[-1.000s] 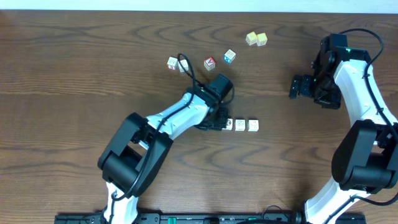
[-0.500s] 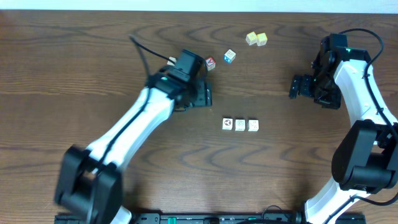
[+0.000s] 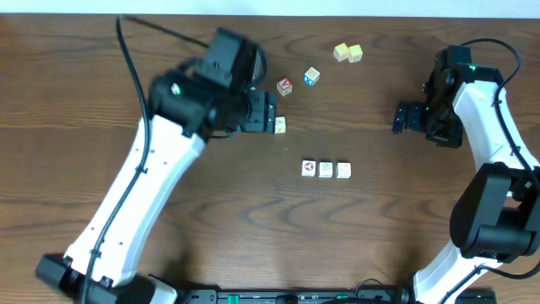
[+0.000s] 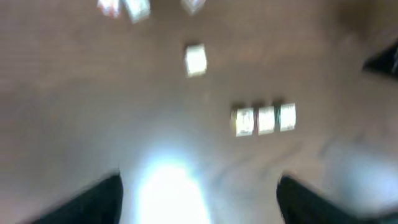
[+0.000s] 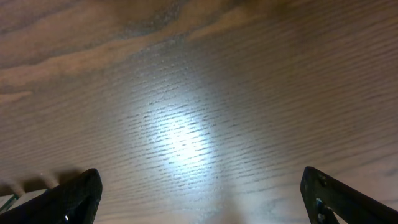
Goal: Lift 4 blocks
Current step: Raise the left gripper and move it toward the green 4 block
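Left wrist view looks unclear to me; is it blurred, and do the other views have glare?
Left wrist view: strongly blurred, the row of three blocks is smeared, and a white glare patch lies on the table; right wrist view: sharp wood grain, with a bright reflection in the middle; overhead view: sharp, evenly lit.

Nothing is legible except a letter on the red-marked cube. The tiny cream-white cubes (image 3: 326, 170) bear faint marks, perhaps symbols, too small to read.
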Robot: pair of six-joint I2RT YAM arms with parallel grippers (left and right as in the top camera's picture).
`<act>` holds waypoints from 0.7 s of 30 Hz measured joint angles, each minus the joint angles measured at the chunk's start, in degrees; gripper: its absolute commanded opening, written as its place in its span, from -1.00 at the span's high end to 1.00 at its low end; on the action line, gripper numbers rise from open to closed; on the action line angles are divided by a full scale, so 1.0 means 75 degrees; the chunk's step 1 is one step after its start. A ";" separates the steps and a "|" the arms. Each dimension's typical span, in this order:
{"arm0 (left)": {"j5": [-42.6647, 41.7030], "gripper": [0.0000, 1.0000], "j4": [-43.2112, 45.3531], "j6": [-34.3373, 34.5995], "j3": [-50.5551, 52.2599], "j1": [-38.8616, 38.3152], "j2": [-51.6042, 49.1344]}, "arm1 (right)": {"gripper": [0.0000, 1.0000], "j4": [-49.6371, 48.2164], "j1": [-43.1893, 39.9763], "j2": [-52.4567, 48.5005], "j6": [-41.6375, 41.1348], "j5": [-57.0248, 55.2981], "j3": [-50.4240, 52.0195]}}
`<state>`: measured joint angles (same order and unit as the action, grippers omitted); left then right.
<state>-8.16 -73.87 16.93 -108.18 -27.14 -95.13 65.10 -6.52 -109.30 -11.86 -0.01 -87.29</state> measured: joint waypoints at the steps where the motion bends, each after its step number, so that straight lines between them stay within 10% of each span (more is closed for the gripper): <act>1: 0.0026 -0.59 -0.0446 -0.0093 -0.0458 0.0006 -0.0230 | -0.98 0.0006 0.0000 0.0000 0.0000 0.0000 0.0000; 21: 0.0111 -0.59 0.0501 0.0044 -0.1448 0.0012 -0.2687 | -0.99 0.0000 0.0000 0.0000 0.0000 -0.0003 0.0000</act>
<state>-7.33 -70.11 17.26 -119.04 -27.05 -115.28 65.10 -6.52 -109.30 -11.86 -0.03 -87.29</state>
